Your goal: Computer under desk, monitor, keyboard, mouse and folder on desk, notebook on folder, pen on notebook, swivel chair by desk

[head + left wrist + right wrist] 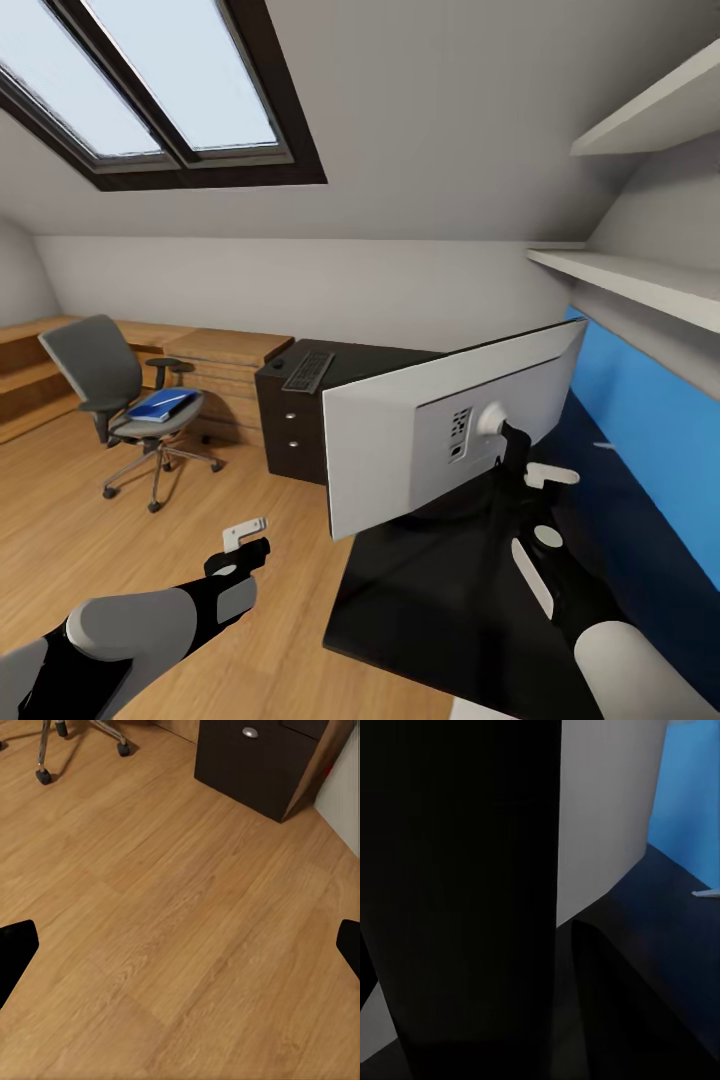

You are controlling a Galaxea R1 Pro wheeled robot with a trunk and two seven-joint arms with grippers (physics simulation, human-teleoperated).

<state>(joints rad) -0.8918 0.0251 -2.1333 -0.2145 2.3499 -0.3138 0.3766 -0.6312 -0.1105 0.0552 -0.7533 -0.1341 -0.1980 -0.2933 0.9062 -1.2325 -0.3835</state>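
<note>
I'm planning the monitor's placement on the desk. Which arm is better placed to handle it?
Right: the right gripper is at the monitor stand, above the desk. The left gripper hangs open over bare floor.

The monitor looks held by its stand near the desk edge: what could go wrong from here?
1. The monitor leans, its lower corner beyond the desk edge; it might tip toward the floor.
2. The right gripper holds only the thin stand; it may slip.
3. Swinging the screen could hit the keyboard.

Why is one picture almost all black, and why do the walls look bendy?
Right wrist view: the camera sits very close to the monitor's black stand, so darkness dominates. Head view: a wide lens stretches and slants the shelves and skylight.
</note>
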